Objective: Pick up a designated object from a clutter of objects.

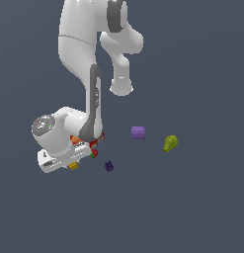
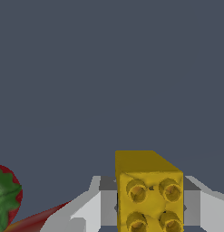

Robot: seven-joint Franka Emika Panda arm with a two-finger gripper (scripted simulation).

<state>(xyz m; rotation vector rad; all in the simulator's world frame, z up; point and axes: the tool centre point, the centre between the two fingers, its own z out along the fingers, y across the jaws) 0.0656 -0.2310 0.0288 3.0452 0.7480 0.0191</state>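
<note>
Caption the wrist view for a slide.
Yellow studded cube sits between the tool fingers, red-green piece alongside.

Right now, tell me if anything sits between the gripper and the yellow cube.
Nothing visible does. In the wrist view the yellow cube sits directly between the gripper fingers, with no other object in the gap. The red-green piece lies off to the side. Whether the fingers already touch the cube cannot be told.

Exterior view: high, looking steeply down on the counter (image 1: pixel 192 207), far enough to take in the arm (image 1: pixel 81 59) and all scattered pieces. Wrist view: very near, between the fingers (image 2: pixel 93 208). Both views share the yellow cube (image 1: pixel 73 166) (image 2: pixel 149 195).
</note>
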